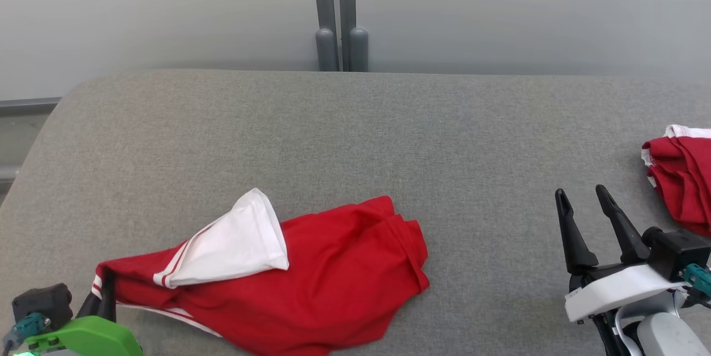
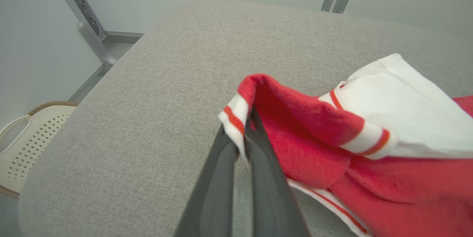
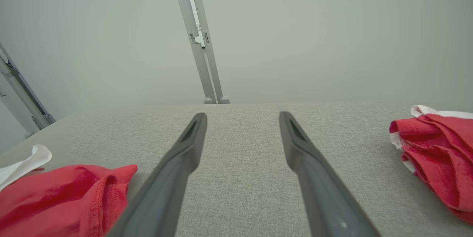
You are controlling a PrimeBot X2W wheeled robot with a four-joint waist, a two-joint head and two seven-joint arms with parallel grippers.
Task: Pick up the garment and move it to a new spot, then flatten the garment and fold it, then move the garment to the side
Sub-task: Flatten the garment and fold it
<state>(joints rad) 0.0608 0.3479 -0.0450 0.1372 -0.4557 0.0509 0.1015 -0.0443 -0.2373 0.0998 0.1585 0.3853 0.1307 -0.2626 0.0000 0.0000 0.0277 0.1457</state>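
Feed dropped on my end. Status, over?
Left gripper shut on garment, at its striped edge. Right gripper open, empty. Second garment far right, not in the way.

Cut off by the bottom edge, head view: hem of the garment (image 1: 311, 289). Cropped at the right edge: a second red garment (image 1: 686, 178). Buried in the garment at lower left: tips of the left gripper (image 1: 106, 284). Half lost past the left edge, left wrist view: pale basket (image 2: 26, 137).

Head camera looks down on the table (image 1: 389, 134); both wrist cameras sit low over it, sharing the garment (image 1: 333, 272).
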